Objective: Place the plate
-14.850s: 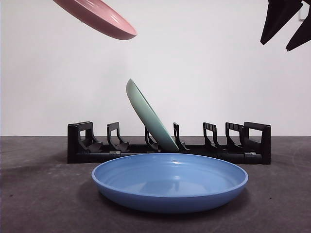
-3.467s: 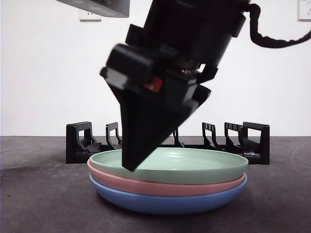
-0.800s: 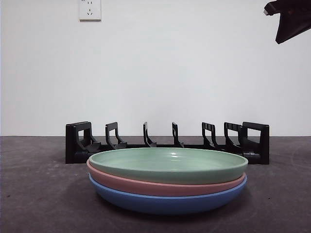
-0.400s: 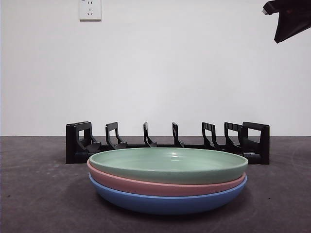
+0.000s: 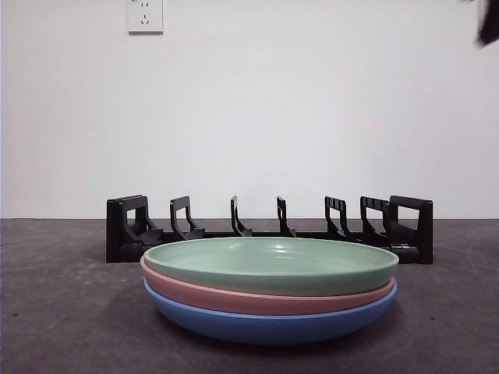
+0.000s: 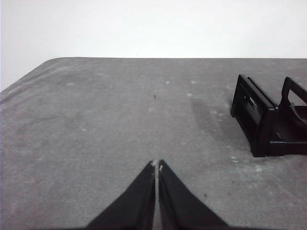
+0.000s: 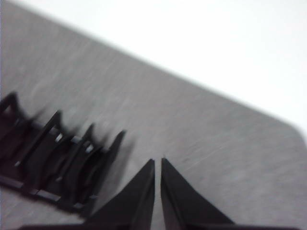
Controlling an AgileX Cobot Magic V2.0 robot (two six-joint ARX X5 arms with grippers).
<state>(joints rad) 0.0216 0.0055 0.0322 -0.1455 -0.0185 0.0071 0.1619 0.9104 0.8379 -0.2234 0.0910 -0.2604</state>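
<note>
A green plate [image 5: 271,264] lies on top of a pink plate [image 5: 257,296], which lies on a blue plate [image 5: 265,323], all stacked flat on the table in front of the black dish rack [image 5: 269,231]. The rack's slots hold nothing. My left gripper [image 6: 157,165] is shut and empty, above bare table beside the rack's end [image 6: 268,120]. My right gripper [image 7: 158,163] is shut and empty, raised above the rack's other end [image 7: 53,153]; its view is blurred. In the front view only a black tip [image 5: 489,22] shows at the top right corner.
The grey table [image 5: 62,312] extends on both sides of the plate stack. A white wall with a socket [image 5: 144,14] stands behind the rack.
The black gripper tip at the top right of the front view has moved up and right, almost out of the picture. The plates and the rack have not moved.
</note>
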